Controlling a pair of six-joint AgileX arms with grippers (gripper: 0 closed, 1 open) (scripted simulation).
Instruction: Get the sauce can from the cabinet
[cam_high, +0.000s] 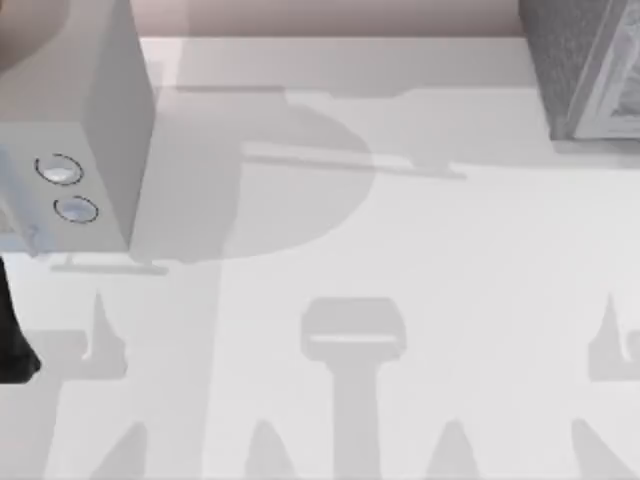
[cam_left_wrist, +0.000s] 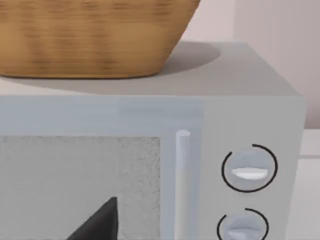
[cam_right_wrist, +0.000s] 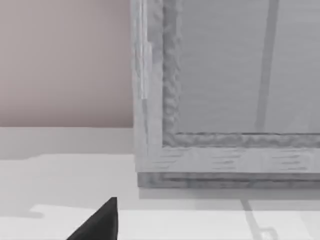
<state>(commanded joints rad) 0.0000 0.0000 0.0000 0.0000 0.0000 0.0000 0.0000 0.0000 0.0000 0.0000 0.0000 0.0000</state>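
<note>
My left arm (cam_high: 12, 330) shows as a dark shape at the left edge of the table (cam_high: 400, 250), just in front of the pale grey box (cam_high: 100, 90) that stands at the far left. That box carries two round dials (cam_high: 60, 170) on its front, one above the other. From my left wrist I face this front at close range. I see both dials at one side, an upright bar handle (cam_left_wrist: 182, 185) beside them, and a speckled window panel (cam_left_wrist: 75, 175) beyond the handle. A woven basket (cam_left_wrist: 90, 35) rests on the flat top of the box. A dark tip of my left gripper (cam_left_wrist: 100, 222) pokes into this view, in front of the window panel. It is apart from the box as far as I can judge.

The cabinet (cam_high: 580, 70) stands at the far right corner of the table, well apart from the pale box. It is dark grey and speckled, with a lighter framed front. My right wrist looks at the corner of that frame (cam_right_wrist: 170, 100), which rises from the table with the pink wall beside it. A dark tip of my right gripper (cam_right_wrist: 100, 222) sits low in this view, above bare table and short of the cabinet.

How far either pair of jaws stands open, I cannot tell. I cannot tell whether they hold anything either. I cannot tell where the sauce can lies.
</note>
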